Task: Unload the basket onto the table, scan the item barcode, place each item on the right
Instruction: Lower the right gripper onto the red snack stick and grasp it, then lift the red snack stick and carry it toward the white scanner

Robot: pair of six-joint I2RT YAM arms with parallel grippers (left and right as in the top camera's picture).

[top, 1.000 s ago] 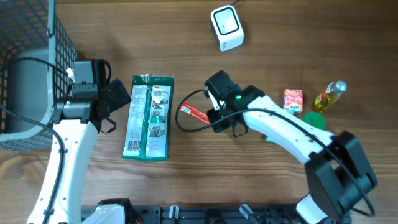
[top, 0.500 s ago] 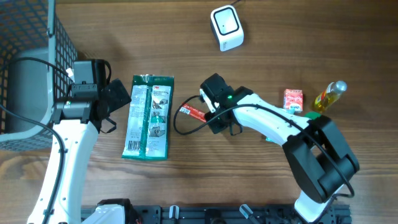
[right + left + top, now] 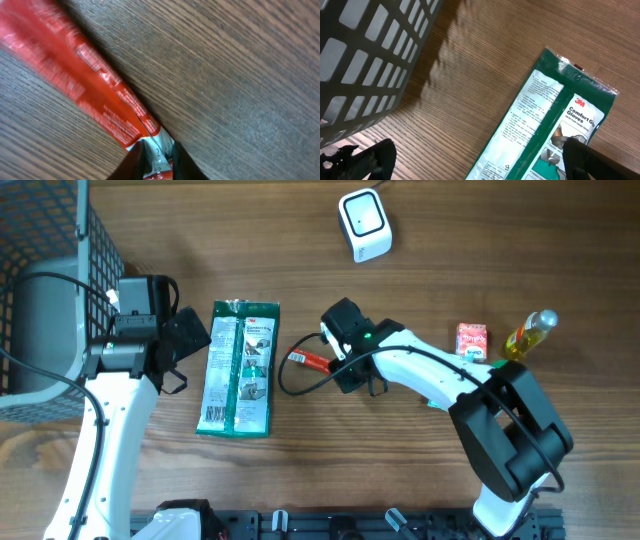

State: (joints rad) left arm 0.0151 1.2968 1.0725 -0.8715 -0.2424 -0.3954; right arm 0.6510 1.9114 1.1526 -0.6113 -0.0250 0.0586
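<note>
Overhead, the red packet (image 3: 309, 360) lies mid-table (image 3: 450, 240), right of the green glove pack (image 3: 238, 368) and nearer than the white scanner (image 3: 363, 224). At the packet's end the right fingers (image 3: 127, 170) are clamped; the left fingers (image 3: 370, 157) stand wide apart.

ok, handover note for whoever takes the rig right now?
Left gripper: open, holding nothing, by the gloves pack.
Right gripper: shut on one end of the red packet.
Scanner: at the far side, nothing near it.
Done: packet gripped.
Left: lift the packet, carry it to the scanner, show its barcode.
</note>
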